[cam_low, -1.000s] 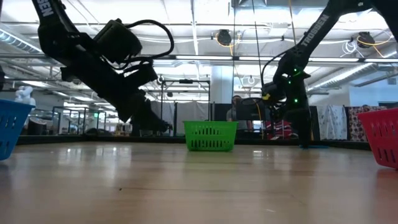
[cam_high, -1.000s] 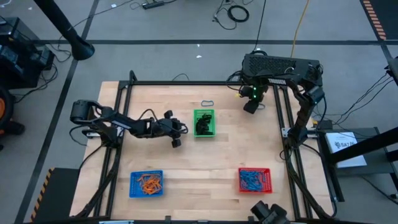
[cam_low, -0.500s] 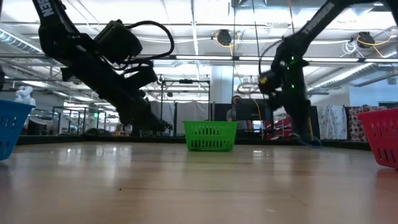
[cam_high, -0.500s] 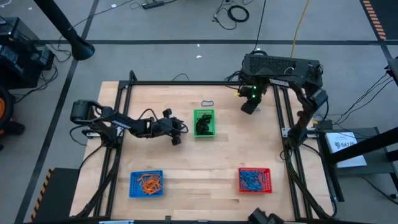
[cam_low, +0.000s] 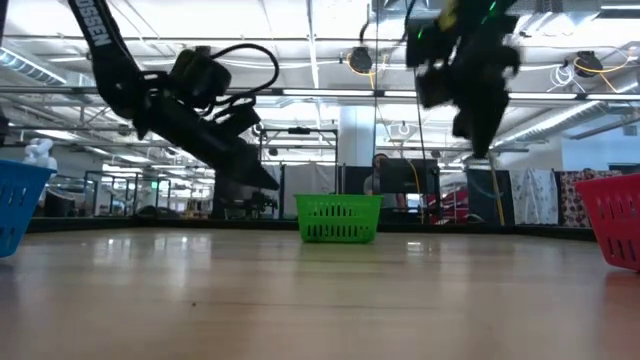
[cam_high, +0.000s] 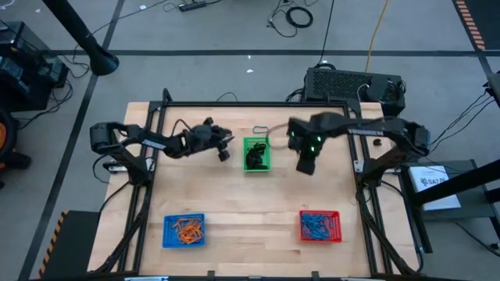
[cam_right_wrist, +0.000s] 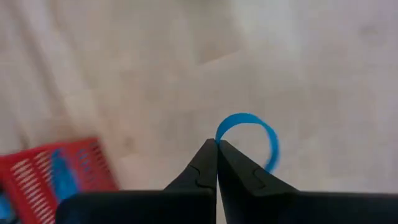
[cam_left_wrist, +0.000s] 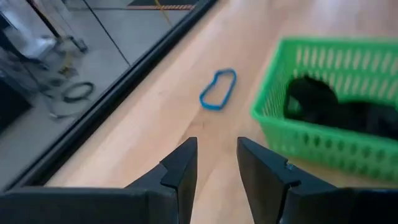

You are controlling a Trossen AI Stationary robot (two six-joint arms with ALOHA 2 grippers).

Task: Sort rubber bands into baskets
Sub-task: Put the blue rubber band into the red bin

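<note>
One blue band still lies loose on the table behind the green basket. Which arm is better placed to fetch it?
Probably left: the left gripper is open, empty and pointed at the loose blue band. The right gripper is shut on a blue band of its own.

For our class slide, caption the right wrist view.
Right gripper, jaws shut on a blue band, above the table near the red basket.

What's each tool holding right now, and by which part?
Right tool: shut on a blue rubber band, pinched at one edge of the loop, the rest hanging free. Left tool: open, nothing between its fingers.
</note>
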